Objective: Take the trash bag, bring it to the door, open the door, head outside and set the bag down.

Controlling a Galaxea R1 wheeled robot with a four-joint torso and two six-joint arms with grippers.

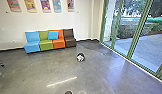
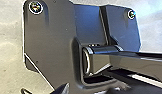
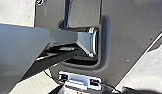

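Along the right side of the head view runs a wall of glass doors (image 1: 130,37) in green frames, with paving outside. I cannot make out a trash bag for certain; a small dark rounded thing (image 1: 68,92) is cut off by the bottom edge of the head view. At the lower edge of the left wrist view lies the dark tip area of my left gripper (image 2: 45,90), and my right gripper (image 3: 92,90) is at the lower edge of the right wrist view. How either gripper stands cannot be made out, nor whether it holds anything.
A black-and-white thing (image 1: 80,57) lies on the grey floor (image 1: 44,67). Against the far wall stands a row of blue, green, orange and brown seats (image 1: 46,44) with a blue cushion (image 1: 53,35). Posters (image 1: 30,6) hang above. Something dark (image 1: 0,63) shows at the left edge.
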